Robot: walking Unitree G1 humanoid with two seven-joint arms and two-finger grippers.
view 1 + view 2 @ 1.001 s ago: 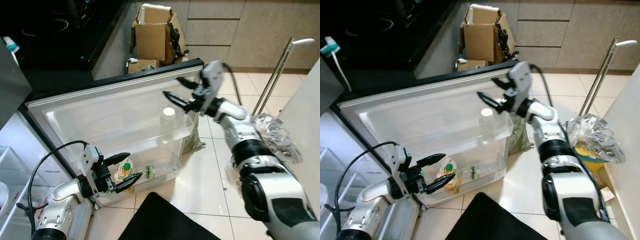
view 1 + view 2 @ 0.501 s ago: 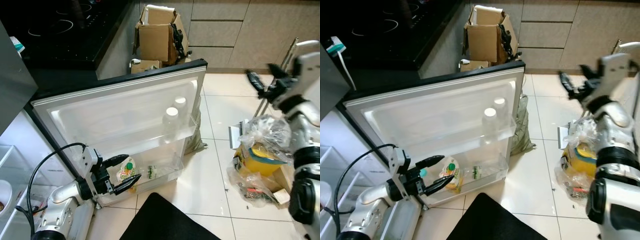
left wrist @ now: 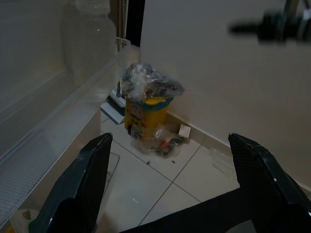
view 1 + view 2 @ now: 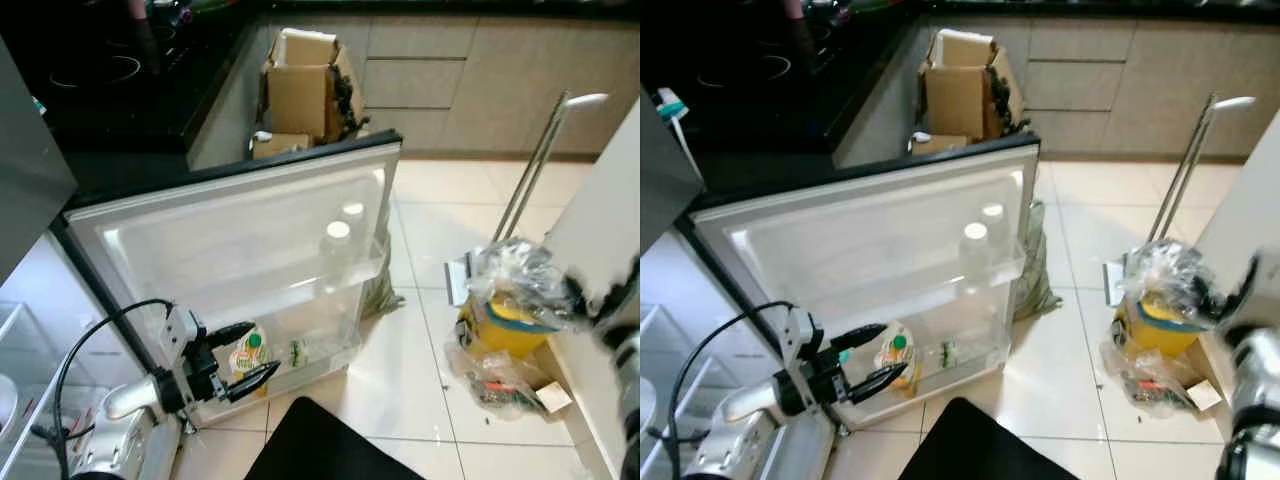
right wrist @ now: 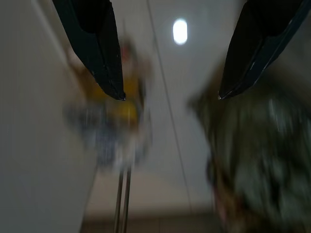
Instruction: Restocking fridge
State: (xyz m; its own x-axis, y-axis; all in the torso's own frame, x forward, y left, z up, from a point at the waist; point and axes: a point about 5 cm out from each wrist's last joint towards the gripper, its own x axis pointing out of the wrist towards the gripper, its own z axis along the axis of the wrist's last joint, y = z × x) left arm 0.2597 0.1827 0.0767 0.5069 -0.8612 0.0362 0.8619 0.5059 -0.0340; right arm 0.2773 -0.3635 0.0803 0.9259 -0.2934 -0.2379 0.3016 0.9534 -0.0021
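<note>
Restocking looked partly done to us: two white-capped clear bottles (image 4: 338,243) sat at the outer end of the fridge door's (image 4: 240,235) glossy upper shelf, and a pouch (image 4: 247,357) sat in the clear bin below. Our left gripper (image 4: 245,358) hovered beside it, fingers spread, empty. Our right gripper (image 5: 170,63), blurred, was also open near the crinkly bag (image 4: 520,285).

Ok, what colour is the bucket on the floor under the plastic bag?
Yellow; the bucket shows best in the left eye view, with the plastic bag over its top.
</note>
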